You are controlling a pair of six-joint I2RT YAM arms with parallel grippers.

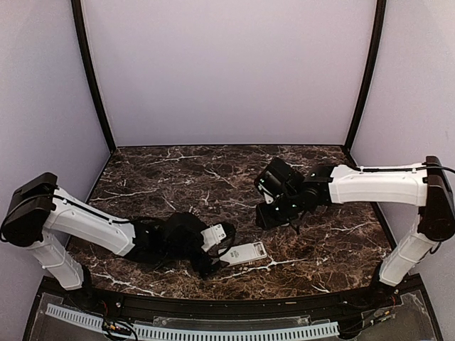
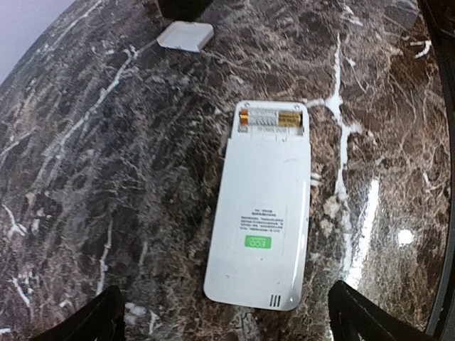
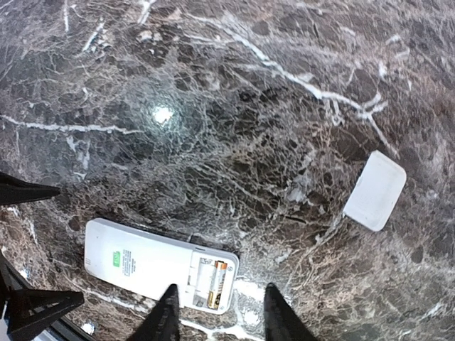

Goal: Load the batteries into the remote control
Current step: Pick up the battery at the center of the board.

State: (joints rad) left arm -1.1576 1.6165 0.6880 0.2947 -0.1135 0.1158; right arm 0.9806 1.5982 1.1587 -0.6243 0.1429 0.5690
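Observation:
The white remote control (image 2: pixel 259 227) lies back up on the marble table (image 2: pixel 106 177), with a green sticker on it. Its battery compartment is uncovered at the far end, and one battery lies inside. My left gripper (image 2: pixel 229 316) is open. Its fingers (image 2: pixel 366 320) stand either side of the remote's near end, clear of it. My right gripper (image 3: pixel 222 302) hovers open over the compartment end of the remote control (image 3: pixel 142 264), where a gold-and-black battery (image 3: pixel 222 283) shows. Nothing is between its fingers. From above, the remote control (image 1: pixel 243 253) lies by the left gripper (image 1: pixel 222 250).
The loose white battery cover (image 3: pixel 375 190) lies on the table beyond the remote; the left wrist view has the cover (image 2: pixel 185 35) at its top. The right gripper (image 1: pixel 270 215) hangs over the middle of the table. Purple walls close the table in on three sides.

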